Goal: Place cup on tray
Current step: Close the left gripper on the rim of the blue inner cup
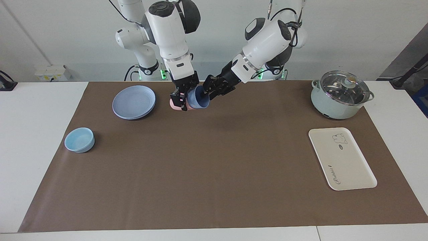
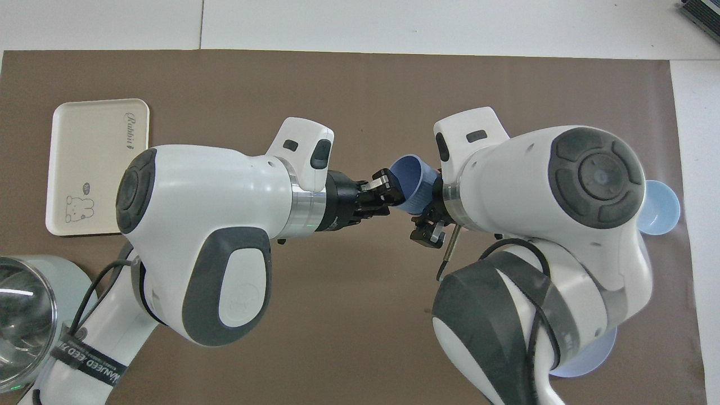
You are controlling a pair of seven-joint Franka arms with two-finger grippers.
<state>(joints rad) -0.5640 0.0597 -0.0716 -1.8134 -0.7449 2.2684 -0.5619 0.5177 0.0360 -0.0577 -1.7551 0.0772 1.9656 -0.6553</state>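
The periwinkle-blue cup [image 1: 200, 99] [image 2: 410, 180] hangs on its side above the mat, its mouth toward the left arm. Its base sits nested in a pink cup [image 1: 173, 104]. My right gripper [image 1: 180, 98] [image 2: 430, 225] is shut on that pink cup and holds the pair up. My left gripper [image 1: 204, 93] [image 2: 392, 188] has come across to the cup's mouth, one finger inside and one outside, closing on the rim. The cream tray [image 1: 344, 164] [image 2: 84, 152] lies bare at the left arm's end of the table.
A lidded pale-green pot [image 1: 339, 95] [image 2: 22, 315] stands nearer to the robots than the tray. A round blue plate [image 1: 133, 102] and a light-blue bowl [image 1: 79, 140] [image 2: 664, 208] lie at the right arm's end.
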